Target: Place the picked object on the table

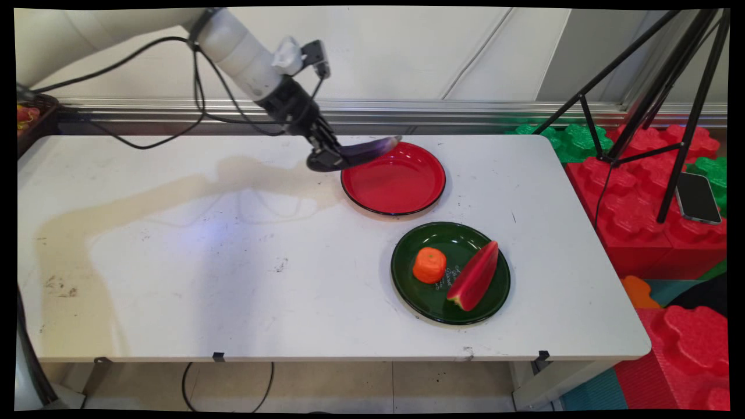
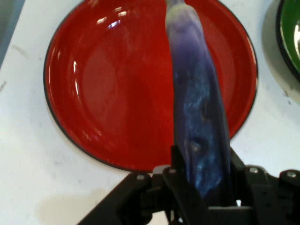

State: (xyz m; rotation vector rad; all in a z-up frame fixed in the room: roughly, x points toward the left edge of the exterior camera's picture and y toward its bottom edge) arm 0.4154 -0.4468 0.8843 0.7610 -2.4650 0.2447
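My gripper is shut on a long purple eggplant, holding it by one end just off the left rim of a red plate. The eggplant juts out over the plate's upper left part, a little above it. In the hand view the eggplant runs up the middle of the picture from between my fingers, with the red plate bare beneath it.
A green plate sits nearer the table's front and right of centre, carrying an orange piece and a watermelon slice. A black tripod and red and green foam blocks stand beyond the table's right edge.
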